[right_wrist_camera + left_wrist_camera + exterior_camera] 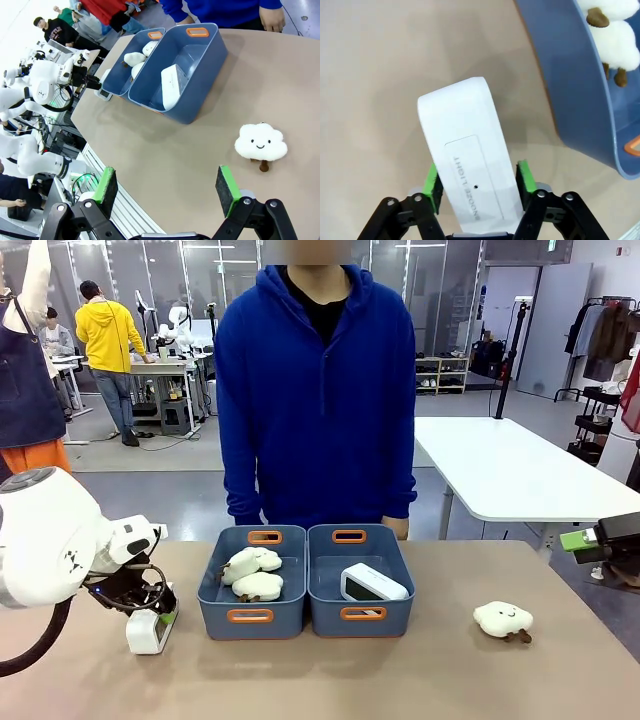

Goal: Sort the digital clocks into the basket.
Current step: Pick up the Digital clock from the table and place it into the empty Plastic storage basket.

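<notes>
White plastic sits in the grip of the left pincer [479, 181], which is clamped on a digital clock [460, 125] low at the tabletop [400, 675]. The clock is just outside the left bin [213, 585], which holds cloud plush toys [252, 575]. A second digital clock [372, 583] lies tilted inside the right basket [360, 530]. The right pincer [167, 182] hangs with its fingers apart above the tabletop's right side, near a lone plush toy [261, 142].
</notes>
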`<state>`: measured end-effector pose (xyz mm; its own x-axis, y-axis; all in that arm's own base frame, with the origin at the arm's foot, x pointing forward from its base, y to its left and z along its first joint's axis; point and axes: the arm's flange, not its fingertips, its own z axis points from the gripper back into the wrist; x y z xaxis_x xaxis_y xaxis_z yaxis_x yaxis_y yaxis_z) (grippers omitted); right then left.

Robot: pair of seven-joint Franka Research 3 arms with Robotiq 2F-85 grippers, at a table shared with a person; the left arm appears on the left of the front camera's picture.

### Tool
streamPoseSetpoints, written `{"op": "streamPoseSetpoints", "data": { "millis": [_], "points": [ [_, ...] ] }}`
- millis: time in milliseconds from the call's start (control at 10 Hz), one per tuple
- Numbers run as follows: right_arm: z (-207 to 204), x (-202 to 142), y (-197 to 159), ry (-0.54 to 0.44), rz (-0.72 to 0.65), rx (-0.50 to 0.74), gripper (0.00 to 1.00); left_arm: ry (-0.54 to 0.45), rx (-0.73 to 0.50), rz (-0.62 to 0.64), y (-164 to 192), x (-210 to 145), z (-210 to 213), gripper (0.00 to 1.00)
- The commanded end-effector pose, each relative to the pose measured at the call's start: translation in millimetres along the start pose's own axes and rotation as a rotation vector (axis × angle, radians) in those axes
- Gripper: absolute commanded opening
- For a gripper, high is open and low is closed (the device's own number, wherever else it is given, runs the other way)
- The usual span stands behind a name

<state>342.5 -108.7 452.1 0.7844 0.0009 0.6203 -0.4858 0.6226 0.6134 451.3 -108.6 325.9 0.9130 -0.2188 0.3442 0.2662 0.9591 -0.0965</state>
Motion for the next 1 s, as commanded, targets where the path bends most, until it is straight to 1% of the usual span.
{"op": "streamPoseSetpoints", "data": {
  "millis": [0, 200, 300, 400, 500, 600, 700, 900],
  "points": [
    [1.4, -0.9, 0.5, 0.001, 0.011, 0.006, 1.00, -0.021, -0.021, -0.001, 1.9, 7.3, 0.0, 0.00],
    [1.4, -0.9, 0.5, 0.001, 0.011, 0.006, 1.00, -0.028, -0.039, 0.006, -0.5, 9.0, 9.0, 0.00],
    [1.4, -0.9, 0.5, 0.001, 0.011, 0.006, 1.00, -0.038, -0.036, -0.016, -5.4, 13.7, 22.5, 0.02],
    [1.4, -0.9, 0.5, 0.001, 0.011, 0.006, 1.00, -0.044, -0.055, -0.014, -10.6, 19.0, 40.6, 0.42],
    [1.4, -0.9, 0.5, 0.001, 0.011, 0.006, 1.00, -0.069, -0.082, -0.036, -16.4, 28.1, 69.1, 0.42],
    [1.4, -0.9, 0.5, 0.001, 0.011, 0.006, 1.00, -0.133, -0.079, -0.078, -26.5, 43.0, 109.6, 0.42],
    [1.4, -0.9, 0.5, 0.001, 0.011, 0.006, 1.00, -0.196, -0.107, -0.116, -40.8, 56.9, 136.3, 0.42],
    [1.4, -0.9, 0.5, 0.001, 0.011, 0.006, 1.00, -0.224, -0.125, -0.175, -83.6, 82.8, 144.6, 0.42]
  ]
}}
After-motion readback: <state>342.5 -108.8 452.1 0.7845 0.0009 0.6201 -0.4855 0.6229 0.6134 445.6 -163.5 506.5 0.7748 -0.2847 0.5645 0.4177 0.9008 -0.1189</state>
